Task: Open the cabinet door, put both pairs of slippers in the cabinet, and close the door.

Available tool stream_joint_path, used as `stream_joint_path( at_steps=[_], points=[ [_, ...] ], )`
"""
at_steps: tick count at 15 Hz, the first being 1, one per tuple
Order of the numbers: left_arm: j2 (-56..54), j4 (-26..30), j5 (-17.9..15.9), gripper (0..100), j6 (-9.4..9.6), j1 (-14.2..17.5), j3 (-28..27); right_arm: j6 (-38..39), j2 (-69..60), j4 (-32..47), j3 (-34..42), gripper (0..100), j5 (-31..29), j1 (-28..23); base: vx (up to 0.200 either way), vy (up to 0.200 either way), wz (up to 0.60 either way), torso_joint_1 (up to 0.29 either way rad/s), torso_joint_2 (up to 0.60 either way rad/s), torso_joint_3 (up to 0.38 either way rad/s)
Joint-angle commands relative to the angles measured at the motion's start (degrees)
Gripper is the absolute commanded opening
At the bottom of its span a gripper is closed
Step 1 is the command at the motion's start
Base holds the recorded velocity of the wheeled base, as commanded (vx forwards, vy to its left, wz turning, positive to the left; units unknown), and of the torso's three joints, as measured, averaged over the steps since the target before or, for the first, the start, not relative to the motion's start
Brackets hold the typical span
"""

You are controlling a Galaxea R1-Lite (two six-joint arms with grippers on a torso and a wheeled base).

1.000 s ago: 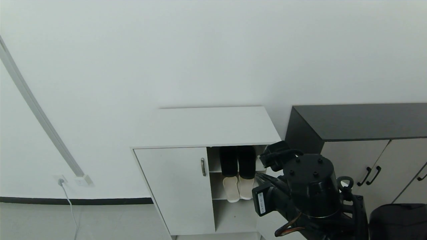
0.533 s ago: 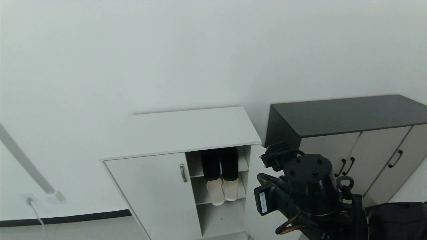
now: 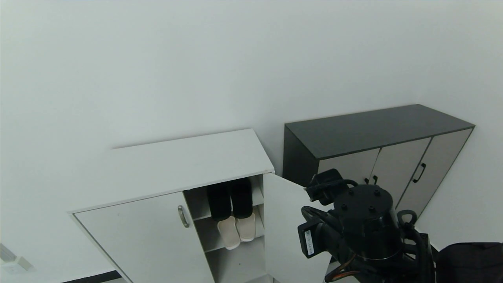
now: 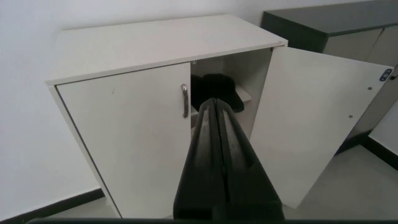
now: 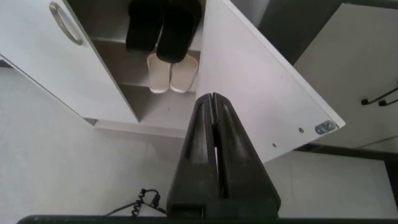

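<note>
The white cabinet (image 3: 184,161) has its left door (image 3: 145,236) closed and its right door (image 3: 283,220) swung open. Black slippers (image 3: 230,198) sit on the upper shelf and white slippers (image 3: 237,232) on the shelf below, heels outward. In front of the cabinet my left gripper (image 4: 214,101) is shut and empty, pointing at the gap beside the door handle (image 4: 184,101). Lower down hangs my right gripper (image 5: 213,96), shut and empty, by the open door (image 5: 255,87), with both slipper pairs (image 5: 165,28) beyond it. My right arm (image 3: 353,220) stands just right of that door.
A dark-topped cabinet (image 3: 373,129) with grey doors stands against the wall right of the white one. Bare floor (image 5: 74,162) lies in front. A coiled cable (image 5: 140,202) hangs near the right gripper. A black baseboard (image 3: 90,277) runs along the wall.
The whole head picture has shifted: the camera has moved, so the cabinet now sits lower and further left and more of the open door's face shows. The slippers stay on their shelves.
</note>
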Motion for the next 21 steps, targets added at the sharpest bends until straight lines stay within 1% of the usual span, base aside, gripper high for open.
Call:
stream_joint_path(
  at_steps=[1, 3, 7, 11, 13, 14, 16, 17, 19, 21],
  points=[
    [0.1, 0.0, 0.0, 0, 0.01, 0.0, 0.0, 0.0, 0.1, 0.0, 0.0, 0, 0.0, -0.1, 0.000, 0.000, 0.00, 0.000, 0.00, 0.000],
    [0.1, 0.0, 0.0, 0, 0.01, 0.0, 0.0, 0.0, 0.1, 0.0, 0.0, 0, 0.0, -0.1, 0.000, 0.000, 0.00, 0.000, 0.00, 0.000],
    [0.1, 0.0, 0.0, 0, 0.01, 0.0, 0.0, 0.0, 0.1, -0.1, 0.1, 0, 0.0, -0.1, -0.200, 0.000, 0.00, 0.013, 0.00, -0.001],
    [0.1, 0.0, 0.0, 0, 0.01, 0.0, 0.0, 0.1, 1.8, -0.2, 0.5, 0, 0.3, -0.4, 0.000, 0.000, 0.00, 0.000, 0.00, 0.000],
    [0.1, 0.0, 0.0, 0, 0.01, 0.0, 0.0, -0.1, 4.8, -3.3, 0.2, 0, 0.3, -1.4, 0.000, 0.000, 0.00, 0.000, 0.00, 0.000],
    [0.1, 0.0, -0.1, 0, 0.10, 0.0, 0.0, -1.7, 7.1, -6.3, -1.0, 0, 0.0, -3.6, 0.000, 0.000, 0.00, 0.000, 0.00, 0.000],
    [0.1, 0.0, 0.0, 0, 0.01, 0.0, 0.0, -6.2, 8.3, -7.6, -4.4, 0, 0.4, -8.8, 0.000, 0.000, 0.00, 0.000, 0.00, 0.000],
    [0.1, 0.0, 0.0, 0, 0.01, 0.0, 0.0, -6.9, 8.5, -7.3, -6.7, 0, 0.6, -10.8, 0.000, 0.000, 0.00, 0.000, 0.00, 0.000],
    [0.1, 0.0, 0.0, 0, 0.01, 0.0, 0.0, -7.1, 8.8, -6.0, -10.5, 0, 3.9, -13.9, 0.000, 0.000, 0.00, 0.000, 0.00, 0.000],
    [0.1, 0.0, 0.0, 0, 0.01, 0.0, 0.0, -7.0, 8.6, -1.7, -14.1, 0, 4.7, -16.1, 0.000, 0.000, 0.00, 0.000, 0.00, 0.000]
  ],
)
